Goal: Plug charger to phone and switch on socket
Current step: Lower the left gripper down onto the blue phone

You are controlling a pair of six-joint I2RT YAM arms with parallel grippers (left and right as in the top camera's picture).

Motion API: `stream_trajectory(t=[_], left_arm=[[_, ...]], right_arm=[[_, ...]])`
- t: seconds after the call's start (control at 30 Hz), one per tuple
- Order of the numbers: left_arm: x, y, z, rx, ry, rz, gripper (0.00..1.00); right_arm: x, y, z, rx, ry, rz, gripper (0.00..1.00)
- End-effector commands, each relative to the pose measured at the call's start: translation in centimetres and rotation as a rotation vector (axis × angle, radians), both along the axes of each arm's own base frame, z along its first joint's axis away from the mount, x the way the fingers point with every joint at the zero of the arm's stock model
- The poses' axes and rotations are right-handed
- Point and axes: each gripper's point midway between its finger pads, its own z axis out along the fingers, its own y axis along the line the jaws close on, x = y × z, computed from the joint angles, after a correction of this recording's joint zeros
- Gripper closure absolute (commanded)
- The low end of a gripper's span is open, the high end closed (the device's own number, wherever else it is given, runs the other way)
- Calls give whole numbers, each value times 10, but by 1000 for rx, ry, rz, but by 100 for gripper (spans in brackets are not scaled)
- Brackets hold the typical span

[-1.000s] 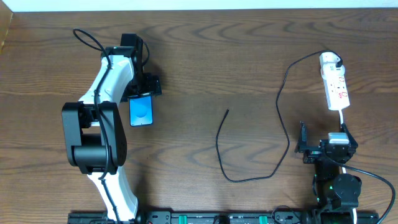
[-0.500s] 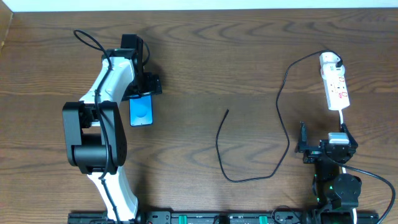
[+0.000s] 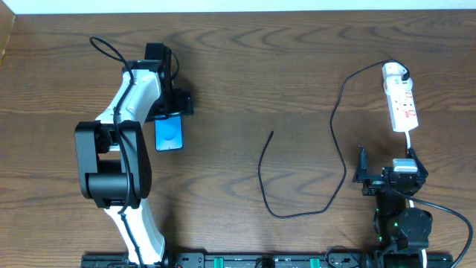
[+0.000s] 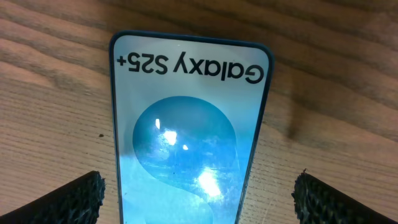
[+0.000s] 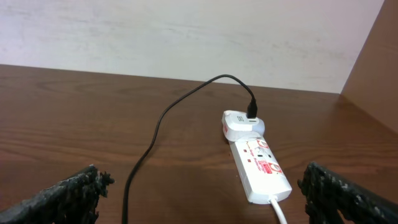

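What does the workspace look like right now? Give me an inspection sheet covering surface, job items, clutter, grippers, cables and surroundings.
Surface: brown wood-grain table.
Job's things: phone flat, screen lit blue; charger tip loose on wood mid-table, apart from phone; socket at right rear, white plug in its far end.
Clutter: nothing seen.
Grippers: left gripper open, straddling the phone; right gripper open, empty, facing the socket.
Cables: charger loops across the table; white cord leaves the socket's near end.
Surroundings: pale wall behind table.
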Motion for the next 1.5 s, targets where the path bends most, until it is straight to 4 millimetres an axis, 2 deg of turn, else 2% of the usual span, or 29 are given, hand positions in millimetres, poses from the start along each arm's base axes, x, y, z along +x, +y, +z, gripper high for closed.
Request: stream_trajectory(t=[0.0, 0.23, 0.6, 1.07, 1.47], left_arm=[[-7, 2, -12, -2, 33, -15, 4], [-2, 5, -14, -3, 7, -7, 3], [-12, 22, -22, -8, 34, 39, 3], [-12, 11, -22, -7, 36, -29, 1], [-12, 10, -22, -7, 38, -31, 1]], right_arm=[[0, 0, -1, -13, -1, 1, 1], [0, 0, -1, -13, -1, 1, 1], [0, 0, -1, -13, -1, 1, 1], [0, 0, -1, -13, -1, 1, 1], [0, 0, -1, -13, -1, 1, 1]])
